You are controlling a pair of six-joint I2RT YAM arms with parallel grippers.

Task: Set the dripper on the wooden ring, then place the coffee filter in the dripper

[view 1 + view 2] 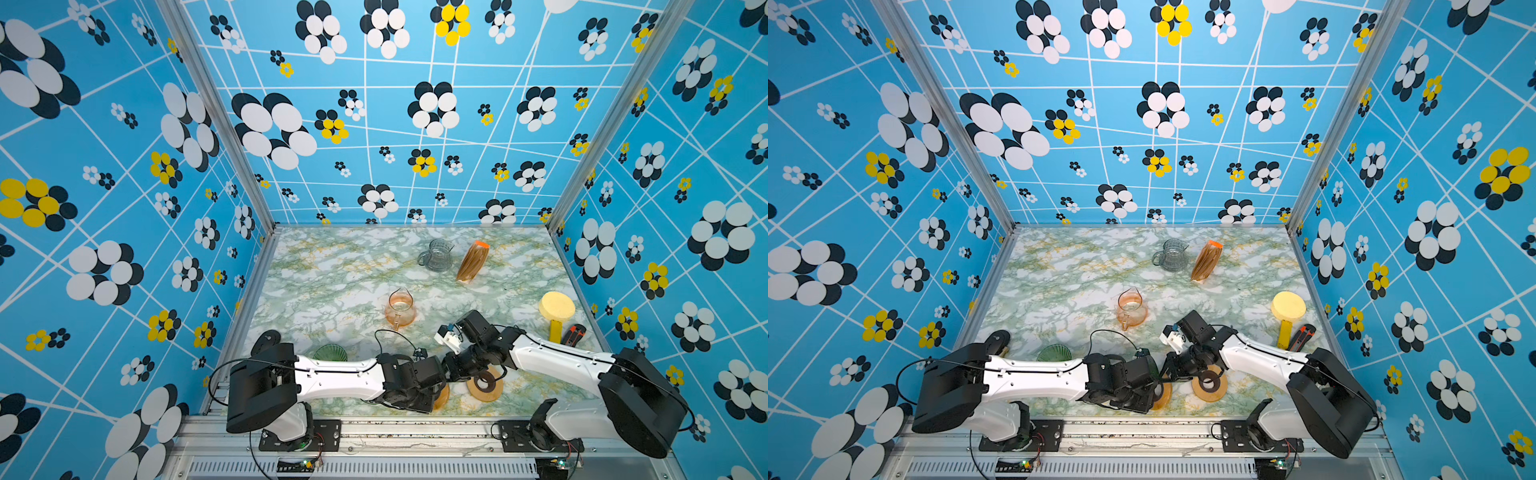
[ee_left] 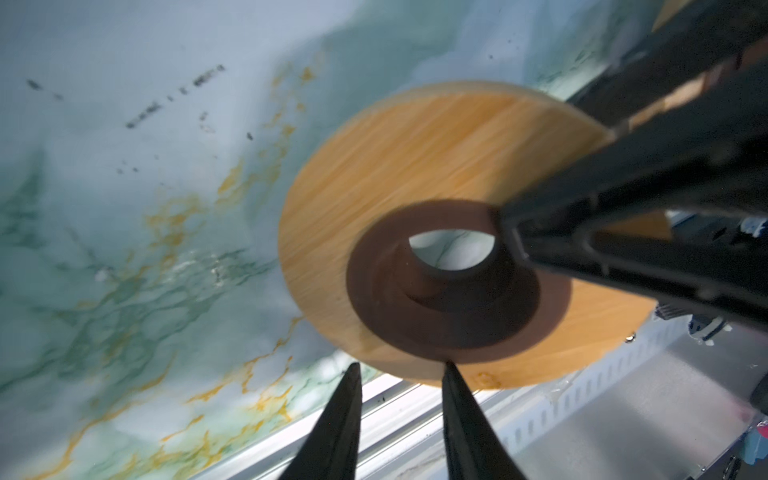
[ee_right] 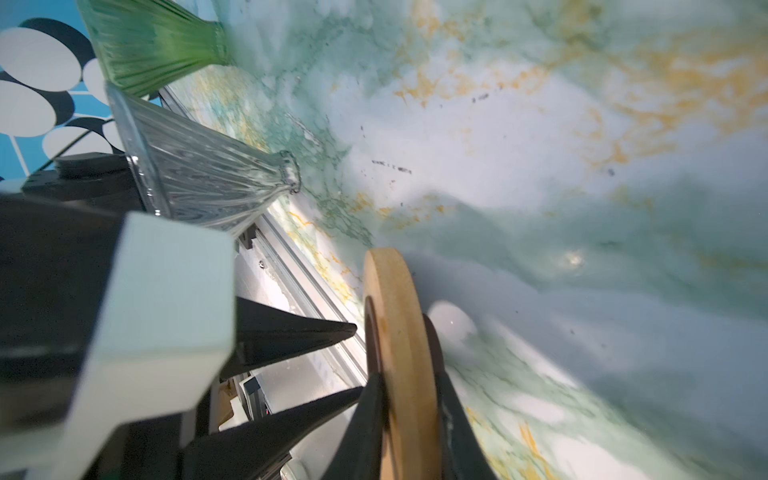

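I find the right claw (image 3: 409, 376) clamped across the rim of the wooden ring (image 1: 488, 395), one finger on each face, at the near edge of the worktop (image 1: 332, 266). The left claw (image 2: 401, 368) stands with its fingers apart just beside that ring, gripping nothing. The coffee filter stack (image 1: 473, 261) lies well apart at the back, beside a grey glass jug (image 1: 435, 255) (neither is touched). A green ribbed dripper (image 1: 330, 353) sits by the left arm.

White arm links (image 1: 340, 374), black joints (image 1: 262, 386), black cables (image 1: 390, 332)
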